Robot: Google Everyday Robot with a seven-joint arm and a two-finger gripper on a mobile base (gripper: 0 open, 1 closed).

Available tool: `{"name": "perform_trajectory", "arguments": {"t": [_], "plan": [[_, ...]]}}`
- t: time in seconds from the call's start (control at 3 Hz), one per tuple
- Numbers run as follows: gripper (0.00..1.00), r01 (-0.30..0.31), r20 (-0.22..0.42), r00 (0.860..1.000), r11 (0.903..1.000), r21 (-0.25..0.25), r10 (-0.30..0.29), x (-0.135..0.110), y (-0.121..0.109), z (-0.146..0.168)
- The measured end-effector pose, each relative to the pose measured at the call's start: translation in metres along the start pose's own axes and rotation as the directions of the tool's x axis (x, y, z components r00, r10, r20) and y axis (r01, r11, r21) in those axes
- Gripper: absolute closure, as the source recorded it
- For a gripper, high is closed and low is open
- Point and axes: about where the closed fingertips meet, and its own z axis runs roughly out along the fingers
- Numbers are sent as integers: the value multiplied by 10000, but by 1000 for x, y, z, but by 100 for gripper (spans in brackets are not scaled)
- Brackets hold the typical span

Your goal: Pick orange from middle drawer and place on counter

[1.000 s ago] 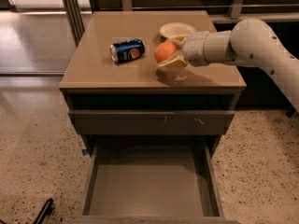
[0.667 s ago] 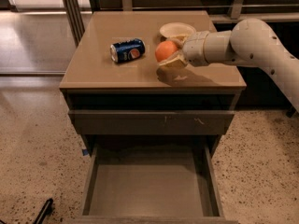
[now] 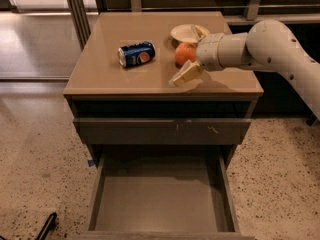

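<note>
The orange [image 3: 183, 53] sits on the tan counter [image 3: 110, 69], right of centre, next to a white plate. My gripper [image 3: 186, 54] reaches in from the right with its pale fingers spread on either side of the orange, one finger [image 3: 184, 75] in front of it and one behind. The jaws look open, not pressed on the fruit. The middle drawer [image 3: 160, 204] is pulled out below the cabinet front, and its flat floor is bare.
A blue soda can [image 3: 136, 54] lies on its side on the counter, left of the orange. A white plate [image 3: 186, 33] stands behind the orange. A closed drawer front with pale scratches [image 3: 175, 131] sits above the open drawer. Speckled floor surrounds the cabinet.
</note>
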Motion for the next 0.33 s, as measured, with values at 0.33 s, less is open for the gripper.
{"name": "perform_trajectory", "arguments": {"t": [0.33], "plan": [[0,0,0,10000,10000,0,0,0,0,0]]}}
